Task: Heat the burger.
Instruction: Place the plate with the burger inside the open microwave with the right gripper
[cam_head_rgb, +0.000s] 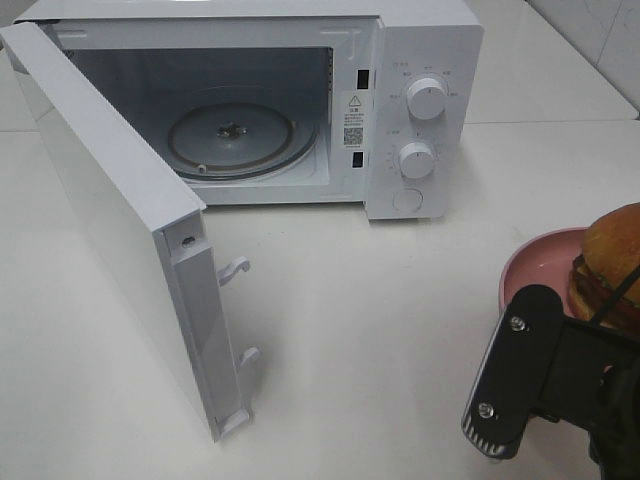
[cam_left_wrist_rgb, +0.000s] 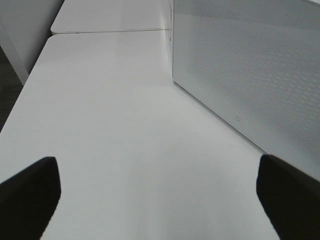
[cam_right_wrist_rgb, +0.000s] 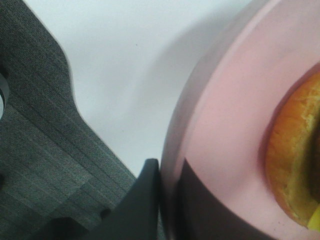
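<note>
The burger (cam_head_rgb: 612, 255) with its golden-brown bun sits on a pink plate (cam_head_rgb: 540, 262) at the right edge of the exterior view. My right gripper (cam_head_rgb: 532, 298) reaches in from the near right. In the right wrist view the right gripper (cam_right_wrist_rgb: 167, 185) is shut on the pink plate's rim (cam_right_wrist_rgb: 225, 130), one dark finger (cam_right_wrist_rgb: 142, 200) outside and one on the plate, with the burger's bun (cam_right_wrist_rgb: 295, 165) just beyond. My left gripper (cam_left_wrist_rgb: 157, 200) stands open over bare table beside the microwave door, nothing between its fingertips (cam_left_wrist_rgb: 30, 195). It does not show in the exterior view.
A white microwave (cam_head_rgb: 420, 110) stands at the back with its door (cam_head_rgb: 110, 210) swung wide toward the front left and a glass turntable (cam_head_rgb: 235, 135) inside. The door's meshed panel (cam_left_wrist_rgb: 250, 65) shows in the upper right of the left wrist view. Grey floor (cam_right_wrist_rgb: 35, 150) lies past the table edge.
</note>
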